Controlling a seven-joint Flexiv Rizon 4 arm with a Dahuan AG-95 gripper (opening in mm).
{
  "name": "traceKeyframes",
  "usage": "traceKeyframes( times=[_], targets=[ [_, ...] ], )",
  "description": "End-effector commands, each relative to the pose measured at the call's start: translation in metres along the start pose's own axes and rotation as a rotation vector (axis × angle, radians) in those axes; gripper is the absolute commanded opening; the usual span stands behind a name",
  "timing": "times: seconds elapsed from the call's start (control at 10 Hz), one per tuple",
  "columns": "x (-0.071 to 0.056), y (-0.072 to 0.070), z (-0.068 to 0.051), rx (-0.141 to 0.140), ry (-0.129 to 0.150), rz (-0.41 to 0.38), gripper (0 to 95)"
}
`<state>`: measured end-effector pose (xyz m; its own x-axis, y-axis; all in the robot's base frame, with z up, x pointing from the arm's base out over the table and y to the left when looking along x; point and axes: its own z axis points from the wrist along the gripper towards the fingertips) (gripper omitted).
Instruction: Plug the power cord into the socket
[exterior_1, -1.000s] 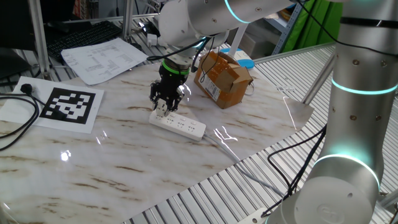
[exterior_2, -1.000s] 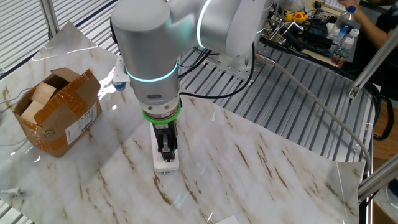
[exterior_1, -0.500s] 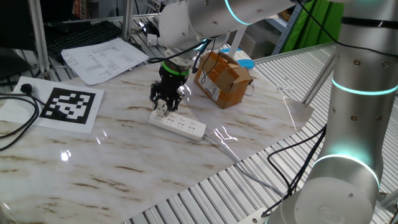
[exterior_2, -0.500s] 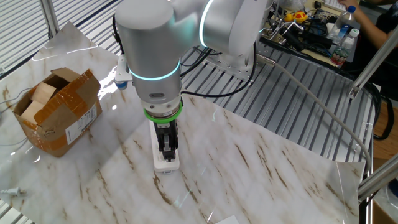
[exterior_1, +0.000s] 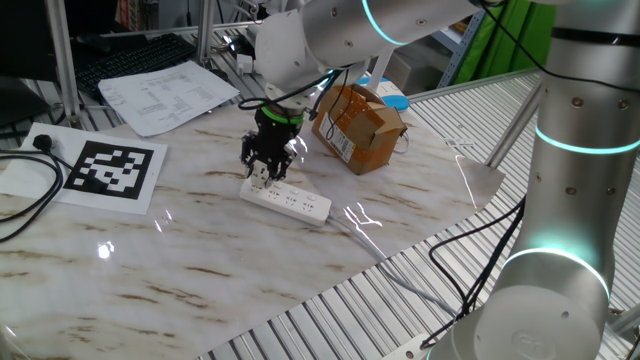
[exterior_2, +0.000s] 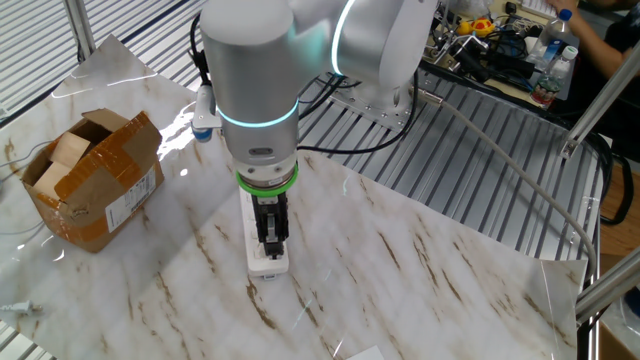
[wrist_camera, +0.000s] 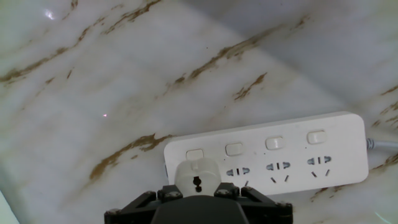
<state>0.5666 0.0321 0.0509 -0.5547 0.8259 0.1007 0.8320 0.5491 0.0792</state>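
Power cord (wrist_camera: 197, 177) plug held over the end outlet of the socket (wrist_camera: 292, 155).
Gripper (exterior_1: 264, 176) points straight down above the marble table (exterior_1: 200, 250), its fingers closed partway around the small white plug, which sits at the strip's end outlet; whether it is fully seated cannot be told. A brown cardboard box (exterior_1: 358, 124) stands near, beyond the strip.

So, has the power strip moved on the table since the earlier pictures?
No. The power strip lies at the same spot beside the cardboard box.
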Motion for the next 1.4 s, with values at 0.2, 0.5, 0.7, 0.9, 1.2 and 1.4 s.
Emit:
traceKeyframes(
  times=[0.2,0.5,0.7,0.9,1.2,1.4],
  targets=[
    [-0.0014,-0.0004,0.0176,-0.002,0.0,0.0,0.0],
    [0.0011,-0.0006,0.0161,-0.002,-0.003,0.005,0.0],
    [0.0011,-0.0006,0.0163,0.001,-0.002,0.004,0.0],
    [0.0004,-0.0006,0.0167,0.0,-0.002,0.008,0.0],
    [-0.0007,-0.0003,0.0152,0.005,0.011,0.008,0.0],
    [-0.0008,-0.0014,0.0189,-0.007,-0.001,-0.002,0.0]
  ],
)
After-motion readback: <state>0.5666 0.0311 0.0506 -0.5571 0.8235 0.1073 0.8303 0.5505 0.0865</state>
